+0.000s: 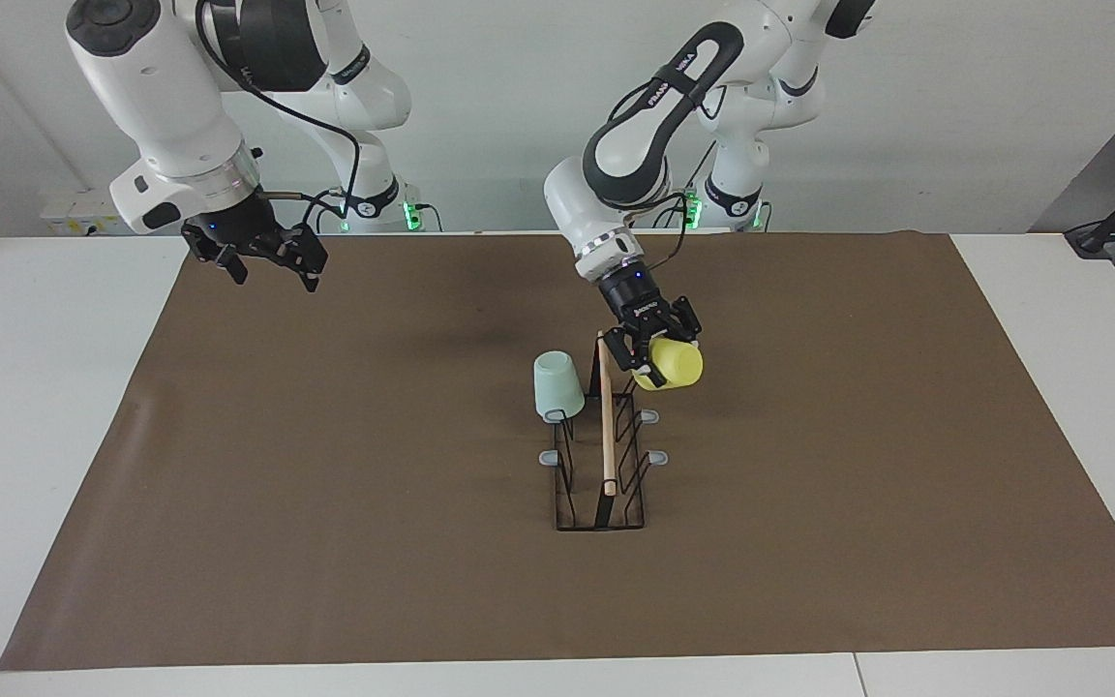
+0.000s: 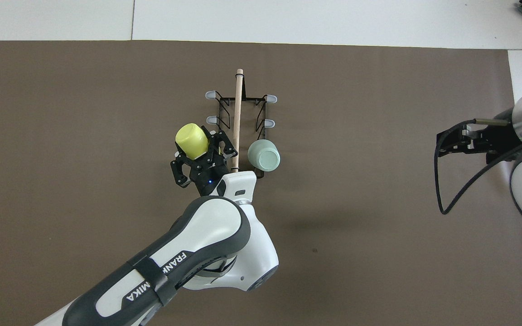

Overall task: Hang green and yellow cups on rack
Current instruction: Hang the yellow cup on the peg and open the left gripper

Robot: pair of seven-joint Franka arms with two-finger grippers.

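The black wire rack (image 1: 579, 528) (image 2: 248, 98) stands mid-table, its wooden rod handle (image 1: 606, 426) (image 2: 237, 113) along its middle. The mint green cup (image 1: 557, 385) (image 2: 264, 155) hangs upside down on the prong nearest the robots in the row toward the right arm's end. My left gripper (image 1: 656, 347) (image 2: 197, 147) is shut on the yellow cup (image 1: 674, 366) (image 2: 191, 139), holding it tilted at the nearest prong of the row toward the left arm's end. I cannot tell whether the cup touches that prong. My right gripper (image 1: 272, 261) (image 2: 451, 140) is open and empty, waiting in the air.
A brown mat (image 1: 325, 484) (image 2: 84, 113) covers most of the white table. Several grey-tipped prongs (image 1: 658, 457) (image 2: 271, 98) of the rack are bare. The left arm (image 2: 215, 235) reaches over the mat close to the rack's nearer end.
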